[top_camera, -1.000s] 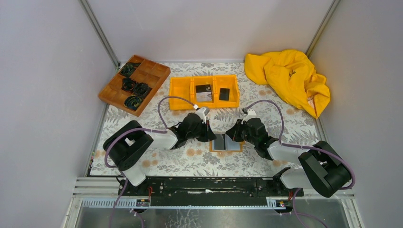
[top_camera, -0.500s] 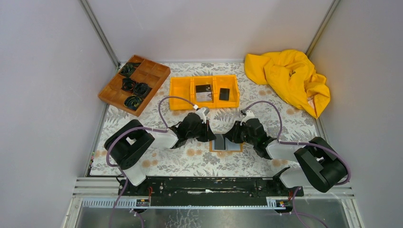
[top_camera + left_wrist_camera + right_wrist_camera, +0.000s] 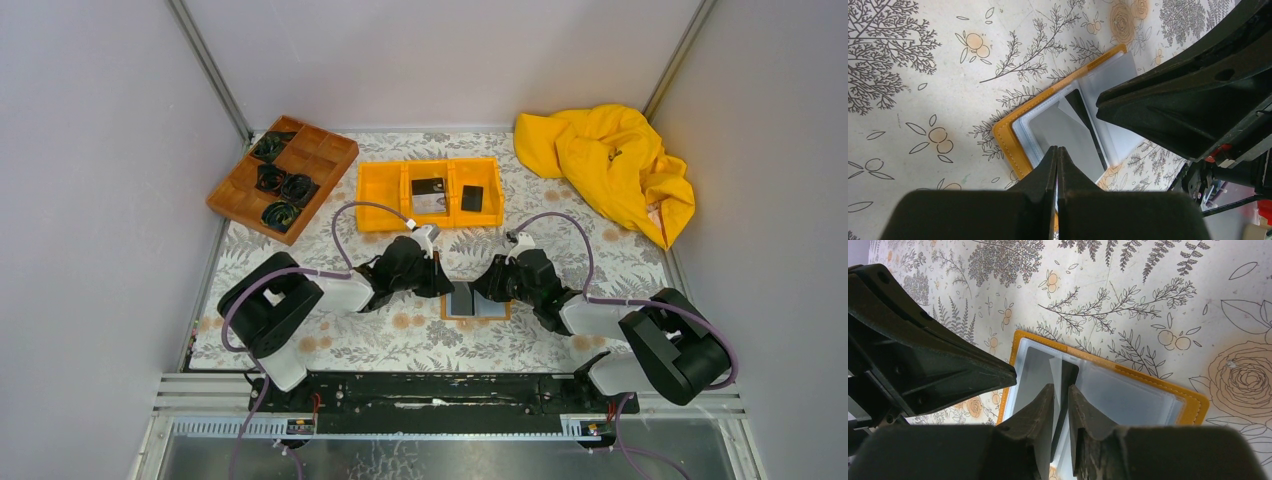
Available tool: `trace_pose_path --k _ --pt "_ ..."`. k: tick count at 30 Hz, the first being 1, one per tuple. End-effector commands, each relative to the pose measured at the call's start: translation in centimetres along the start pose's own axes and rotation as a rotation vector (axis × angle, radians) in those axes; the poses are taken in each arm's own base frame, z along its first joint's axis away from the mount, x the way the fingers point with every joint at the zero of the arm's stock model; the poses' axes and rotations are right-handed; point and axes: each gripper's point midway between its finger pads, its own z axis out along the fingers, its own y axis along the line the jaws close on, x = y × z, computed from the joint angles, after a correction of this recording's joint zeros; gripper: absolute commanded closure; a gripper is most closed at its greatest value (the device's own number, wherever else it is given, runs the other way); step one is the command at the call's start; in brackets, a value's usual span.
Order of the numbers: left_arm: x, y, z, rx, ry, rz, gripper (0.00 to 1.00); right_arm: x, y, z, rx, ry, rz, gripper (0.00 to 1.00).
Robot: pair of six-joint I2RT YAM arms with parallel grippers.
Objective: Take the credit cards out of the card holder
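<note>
Near edge of the tabletop, centre: the card holder (image 3: 478, 303) lies open between my grippers. The left gripper (image 3: 1057, 152) is fully closed and empty, tip at the holder's left flap; the right gripper (image 3: 1060, 390) is barely parted above the black card (image 3: 1068, 374), gripping nothing I can confirm. I'd keep the left pinning, straddle the card's edge, pinch, draw along the pocket. Farther back, the orange bin (image 3: 380, 195); no legible writing anywhere.

Orange-tan card holder (image 3: 1128, 395) (grey inside); floral black-on-cream tablecloth (image 3: 1148, 280).
</note>
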Motion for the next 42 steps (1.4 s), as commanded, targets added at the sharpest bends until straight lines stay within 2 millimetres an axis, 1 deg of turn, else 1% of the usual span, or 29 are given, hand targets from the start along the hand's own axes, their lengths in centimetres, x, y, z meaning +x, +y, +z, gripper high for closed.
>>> trace_pose_path --k 1,7,13,16,20,24,29,31,36,42 --pt "-1.3 -0.6 -0.3 0.016 -0.042 0.016 1.0 -1.8 1.2 0.1 -0.046 -0.057 -0.007 0.75" --pt "-0.7 0.3 0.1 -0.027 -0.006 0.003 1.0 -1.7 1.3 0.1 -0.049 -0.052 -0.008 0.68" --pt "-0.5 0.7 0.3 -0.047 0.013 0.002 1.0 -1.3 1.6 0.4 -0.07 -0.026 -0.003 0.67" --pt "-0.3 1.2 0.4 -0.076 0.026 0.0 1.0 -1.1 1.7 0.5 -0.078 -0.013 0.002 0.67" --pt "0.1 1.9 0.7 -0.112 0.048 -0.005 1.0 -0.9 1.3 0.7 -0.059 -0.01 0.008 0.72" --pt "0.4 2.1 0.9 -0.12 0.065 -0.01 1.0 -1.2 0.9 0.5 -0.032 -0.021 0.002 0.78" --pt "0.6 2.4 1.1 -0.127 0.078 -0.015 1.0 -1.1 0.9 0.5 -0.029 -0.019 0.003 0.8" --pt "0.6 2.3 1.1 -0.125 0.081 -0.015 1.0 -1.0 0.9 0.6 -0.032 -0.013 0.006 0.76" --pt "0.8 2.4 1.2 -0.128 0.087 -0.016 1.0 -1.1 1.1 0.5 -0.039 -0.016 0.008 0.62" --pt "0.6 2.4 1.1 -0.128 0.084 -0.016 1.0 -0.9 1.1 0.1 -0.039 -0.006 0.006 0.55"
